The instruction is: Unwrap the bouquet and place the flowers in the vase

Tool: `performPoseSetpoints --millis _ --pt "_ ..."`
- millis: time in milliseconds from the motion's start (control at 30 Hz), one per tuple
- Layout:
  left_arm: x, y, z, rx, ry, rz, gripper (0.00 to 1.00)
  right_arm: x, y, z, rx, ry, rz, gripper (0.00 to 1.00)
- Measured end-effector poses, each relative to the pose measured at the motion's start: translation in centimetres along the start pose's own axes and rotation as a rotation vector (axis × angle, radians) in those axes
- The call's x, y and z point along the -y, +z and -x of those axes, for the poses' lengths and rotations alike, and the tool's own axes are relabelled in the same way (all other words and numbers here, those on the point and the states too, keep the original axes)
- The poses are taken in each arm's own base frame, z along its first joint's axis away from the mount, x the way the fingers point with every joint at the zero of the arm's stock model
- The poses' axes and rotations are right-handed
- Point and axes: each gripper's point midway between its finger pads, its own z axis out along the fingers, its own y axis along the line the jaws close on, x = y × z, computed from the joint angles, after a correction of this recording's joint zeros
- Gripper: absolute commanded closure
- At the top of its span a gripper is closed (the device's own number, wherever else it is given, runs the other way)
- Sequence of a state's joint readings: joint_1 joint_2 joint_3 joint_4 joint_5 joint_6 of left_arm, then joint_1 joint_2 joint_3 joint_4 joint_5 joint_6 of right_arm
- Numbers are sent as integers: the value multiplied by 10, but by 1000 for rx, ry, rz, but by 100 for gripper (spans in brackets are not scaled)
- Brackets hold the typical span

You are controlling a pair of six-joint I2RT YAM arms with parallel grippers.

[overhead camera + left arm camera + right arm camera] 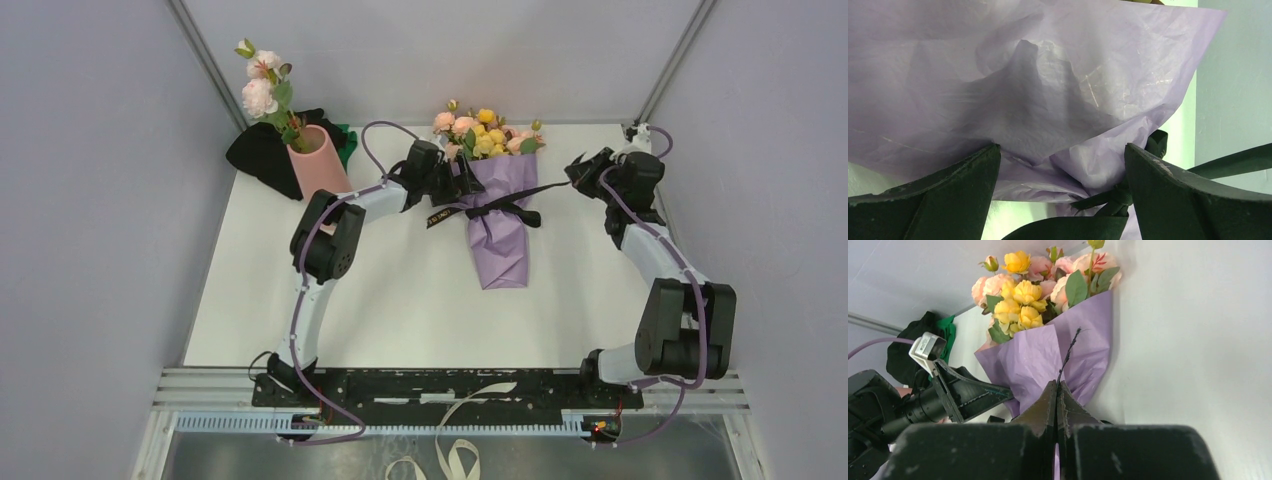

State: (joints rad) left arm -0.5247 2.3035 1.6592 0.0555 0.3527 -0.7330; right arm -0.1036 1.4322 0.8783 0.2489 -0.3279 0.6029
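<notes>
Lilac paper, black bow: the bouquet (497, 235) lies flat in the middle of the white surface (400, 310), blooms pointing at the far wall. On the right side, the right fingers (1056, 405) are pressed tight together with a tail of the black ribbon (548, 190) pinched between them. That tail runs taut across to the knot on the cone. Opposite, the left fingers (943, 197) are spread wide, close in on the paper near the cone's mouth and gripping nothing. Whether they touch it, I can't tell. The flowers (485, 130), peach roses and yellow rounds, are all wrapped. The vase (320, 165) stands off at the far left, well apart, with a pale pink sprig (262, 90) in it and a black cloth (262, 155) just behind.

This looks like the untying step, and it's a risky one. Nothing pins that light cone, so a pull from the right arm may drag or swing the whole bundle sideways rather than slip the bow. The knot could cinch tighter. The ribbon could slide out of such a thin pinch. And if the left fingers clamp hard, expect torn paper or bent stems.
</notes>
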Motion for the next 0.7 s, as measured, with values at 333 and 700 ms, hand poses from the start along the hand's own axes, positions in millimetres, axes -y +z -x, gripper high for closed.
performPoseSetpoints --millis 333,700 --pt "-11 -24 -7 -17 140 144 0 -1 -5 -2 -16 3 35 100" --pt "-27 -87 18 44 438 371 0 -3 -5 -3 -24 -13 50 100"
